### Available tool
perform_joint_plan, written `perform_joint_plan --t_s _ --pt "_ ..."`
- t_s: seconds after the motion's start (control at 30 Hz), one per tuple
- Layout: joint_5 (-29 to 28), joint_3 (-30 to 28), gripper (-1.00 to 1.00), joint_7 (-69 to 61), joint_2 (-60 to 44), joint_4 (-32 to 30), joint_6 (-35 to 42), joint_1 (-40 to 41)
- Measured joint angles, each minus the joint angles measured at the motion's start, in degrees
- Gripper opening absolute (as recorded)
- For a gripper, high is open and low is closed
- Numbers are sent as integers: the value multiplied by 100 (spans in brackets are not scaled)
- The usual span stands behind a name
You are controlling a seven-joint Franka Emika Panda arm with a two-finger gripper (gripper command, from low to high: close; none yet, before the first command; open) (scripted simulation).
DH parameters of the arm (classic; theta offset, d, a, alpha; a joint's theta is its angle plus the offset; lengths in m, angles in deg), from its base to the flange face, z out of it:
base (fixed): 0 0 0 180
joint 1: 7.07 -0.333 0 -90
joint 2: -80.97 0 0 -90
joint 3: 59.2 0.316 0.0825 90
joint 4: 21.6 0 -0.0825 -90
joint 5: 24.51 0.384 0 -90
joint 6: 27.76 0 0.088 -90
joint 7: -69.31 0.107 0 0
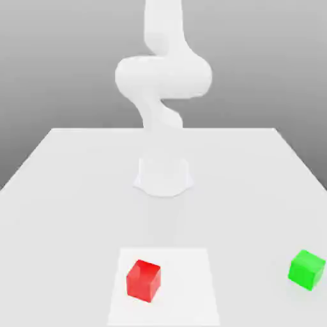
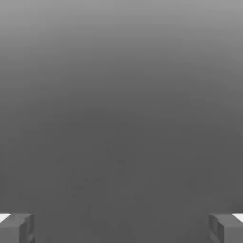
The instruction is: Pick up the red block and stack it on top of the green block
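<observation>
— How do the jaws stand?

— Spread wide, with nothing between them; in the hand view the two grey fingertips [image 2: 16, 228] sit at opposite edges, and all that lies in the gap is plain grey background.

— And the arm [image 1: 163, 70] itself?

— White, bent back on itself above its round base [image 1: 163, 175], which is planted on the pale bench [image 1: 64, 191]; I can't really make out the hand from the exterior view, as the white links blur together there.

— Where is the red block [image 1: 144, 279]?

— Resting on the bench in front of the base, near the front edge; it sits on a slightly brighter square patch [image 1: 191, 287] of the surface, turned so one side mostly faces the camera; nothing is touching it.

— The green block [image 1: 307, 269]?

— Also on the bench, well apart from the red one, far over on the exterior view's right, close to that edge; it lies outside the bright patch, and it too is untouched.
</observation>
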Motion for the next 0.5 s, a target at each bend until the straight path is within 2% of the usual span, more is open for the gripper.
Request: perform_joint_plan --t_s 0.5 --pt "-194 151 0 1191 -3155 -1260 -1582 502"
